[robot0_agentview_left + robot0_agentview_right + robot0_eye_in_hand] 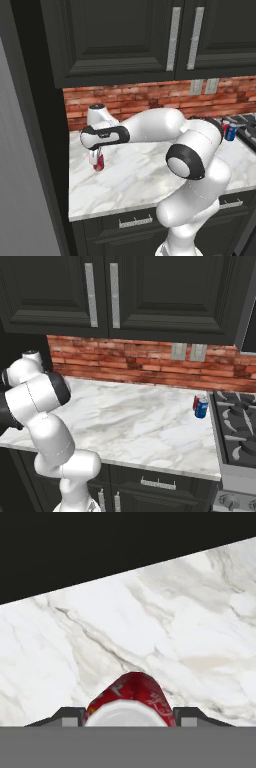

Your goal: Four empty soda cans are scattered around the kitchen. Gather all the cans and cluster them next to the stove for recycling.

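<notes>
1. Between the fingertips of the end effector [128,721], in the hand view, sits a red soda can [131,696] with its silver top toward the camera; one dark fingertip [70,716] stands at each side of it, close against its wall, so the jaws are narrowed onto this can.
2. From the left base view the same red soda can [99,162] is upright at the far left part of the white marble desk [140,175], directly under the arm's hand; whether its base touches the marble or is just clear of it cannot be told.
3. Well apart from it, at the right end of the desk, a blue soda can [201,407] with a white band stands upright, and a second red can [196,402] is just behind and beside it, partly hidden.
4. Just to the right of that pair is the stove [239,426], its black burner grates level with the desk.
5. Behind the desk runs a red brick wall [125,361] carrying two grey outlet plates [188,351].
6. Dark upper cabinets [150,291] with silver bar handles hang above, and dark drawers [135,225] sit below the desk edge.
</notes>
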